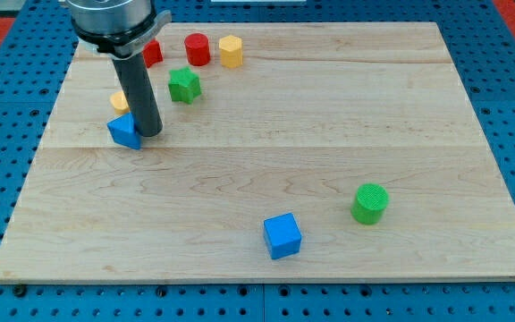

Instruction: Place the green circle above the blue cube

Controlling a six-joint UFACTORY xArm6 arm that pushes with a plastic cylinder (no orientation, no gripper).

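Observation:
The green circle (369, 203) is a short green cylinder at the view's lower right on the wooden board (329, 107). The blue cube (282, 235) sits to its lower left, near the board's bottom edge; the two are apart. My tip (148, 132) stands far away at the view's upper left, touching the right side of a blue triangular block (124, 131).
At the view's top left are a red block (152, 53) partly hidden by the arm, a red cylinder (197, 49), a yellow block (231, 52), a green star-like block (184, 85), and a yellow block (119, 101) half hidden behind the rod.

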